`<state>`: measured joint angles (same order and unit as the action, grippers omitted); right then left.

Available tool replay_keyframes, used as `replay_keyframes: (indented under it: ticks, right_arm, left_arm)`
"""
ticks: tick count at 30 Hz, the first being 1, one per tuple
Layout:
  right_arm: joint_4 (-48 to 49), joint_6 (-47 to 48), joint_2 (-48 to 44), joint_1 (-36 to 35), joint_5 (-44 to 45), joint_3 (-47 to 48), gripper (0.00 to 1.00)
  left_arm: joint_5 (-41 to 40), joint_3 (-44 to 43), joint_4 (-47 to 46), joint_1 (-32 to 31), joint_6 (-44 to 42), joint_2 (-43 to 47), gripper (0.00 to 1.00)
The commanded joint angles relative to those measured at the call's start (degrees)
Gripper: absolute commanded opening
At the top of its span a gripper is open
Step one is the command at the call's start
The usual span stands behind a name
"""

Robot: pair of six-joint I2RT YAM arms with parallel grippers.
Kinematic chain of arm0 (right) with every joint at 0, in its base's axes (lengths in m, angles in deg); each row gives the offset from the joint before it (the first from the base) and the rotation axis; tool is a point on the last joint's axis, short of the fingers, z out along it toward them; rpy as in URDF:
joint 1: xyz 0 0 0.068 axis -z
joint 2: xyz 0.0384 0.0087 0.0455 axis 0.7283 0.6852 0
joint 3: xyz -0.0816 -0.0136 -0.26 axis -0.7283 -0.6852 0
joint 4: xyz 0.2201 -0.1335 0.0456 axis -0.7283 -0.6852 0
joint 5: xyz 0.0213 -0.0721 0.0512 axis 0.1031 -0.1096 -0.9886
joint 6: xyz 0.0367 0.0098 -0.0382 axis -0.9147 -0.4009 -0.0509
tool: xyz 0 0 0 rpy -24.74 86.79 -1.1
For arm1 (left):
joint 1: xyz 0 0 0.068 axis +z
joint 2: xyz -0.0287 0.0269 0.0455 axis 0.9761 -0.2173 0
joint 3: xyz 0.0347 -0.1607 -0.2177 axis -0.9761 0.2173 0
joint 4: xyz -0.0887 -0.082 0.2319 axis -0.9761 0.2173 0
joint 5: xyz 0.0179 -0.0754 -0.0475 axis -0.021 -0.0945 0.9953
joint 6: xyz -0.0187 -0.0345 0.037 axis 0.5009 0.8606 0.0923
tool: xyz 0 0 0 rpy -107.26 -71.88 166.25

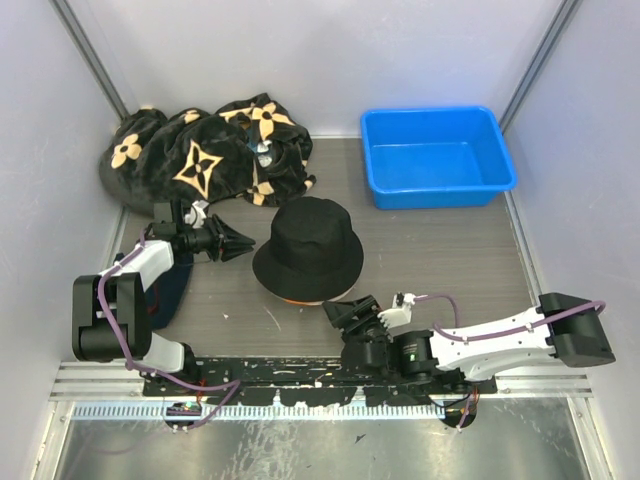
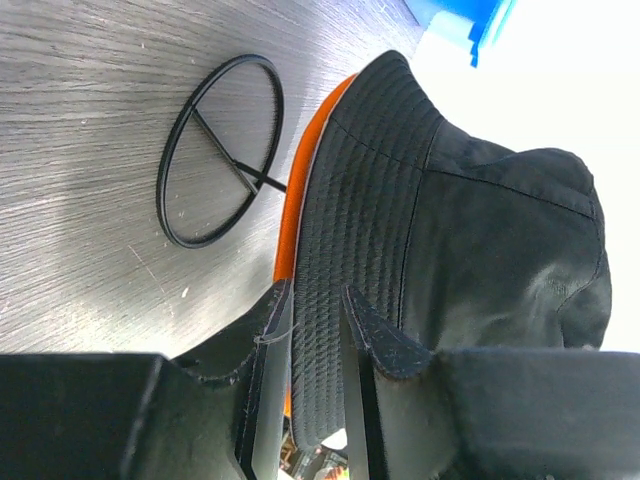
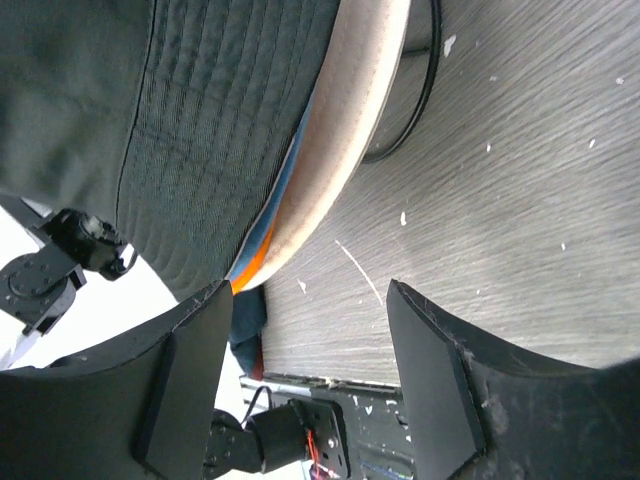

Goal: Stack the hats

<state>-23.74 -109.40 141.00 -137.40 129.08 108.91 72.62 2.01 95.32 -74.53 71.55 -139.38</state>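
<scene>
The black hat (image 1: 308, 248) sits on top of a pile in the middle of the table. In the right wrist view, the black hat (image 3: 180, 120) has light blue (image 3: 285, 195), orange (image 3: 255, 262) and beige (image 3: 350, 120) brims showing beneath it. My left gripper (image 1: 243, 243) is at the pile's left side. The left wrist view shows this gripper (image 2: 315, 320) nearly shut just short of the black hat's brim (image 2: 340, 250), with an orange edge (image 2: 295, 200) just below. My right gripper (image 1: 345, 312) is by the pile's front right edge. It (image 3: 305, 320) stands open over bare table, holding nothing.
A blue bin (image 1: 437, 157) stands at the back right. A black cloth with tan flower motifs (image 1: 200, 155) is heaped at the back left. A dark navy garment (image 1: 175, 290) lies by the left arm. A thin black wire ring (image 2: 225, 150) lies flat under the pile.
</scene>
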Motion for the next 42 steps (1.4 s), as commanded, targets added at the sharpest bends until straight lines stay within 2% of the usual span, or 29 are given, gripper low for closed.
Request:
replay_keyframes:
  ticks: [1, 6, 13, 27, 30, 34, 38, 42]
  right_arm:
    - [1.6, -2.4, 0.7, -3.0, 5.9, 2.4, 0.69]
    - [4.0, -2.2, 3.2, -6.3, 11.0, 4.5, 0.68]
    - [8.4, -5.4, 4.3, -7.7, 17.6, 2.0, 0.69]
    - [-6.0, -33.9, 12.7, -4.9, 26.7, 1.0, 0.69]
    - [-6.0, -38.1, 15.3, -3.6, 27.7, 1.0, 0.69]
    - [-4.4, -37.9, 15.8, -4.6, 27.0, 1.0, 0.69]
    - [-14.3, -38.2, 12.8, -8.4, 26.2, 2.8, 0.69]
    - [-36.1, -38.3, 10.3, -11.9, 23.0, 10.7, 0.69]
  left_arm:
    - [2.0, 0.7, -2.3, 0.2, 1.2, 0.3, 0.33]
    - [2.5, 1.3, -1.6, 0.2, 0.2, 0.7, 0.34]
    - [2.8, 3.4, -2.0, 0.2, -0.9, 0.2, 0.34]
    - [2.7, 3.3, -3.7, -1.7, 1.3, 2.0, 0.36]
    - [2.6, 3.1, -3.7, -2.5, 1.6, 2.1, 0.36]
    - [2.9, 3.0, -2.7, -2.8, 1.1, 2.4, 0.36]
    - [2.1, 3.0, -0.3, -2.7, -0.4, 3.3, 0.34]
    - [-0.7, 3.3, 1.9, -2.6, -2.1, 4.5, 0.34]
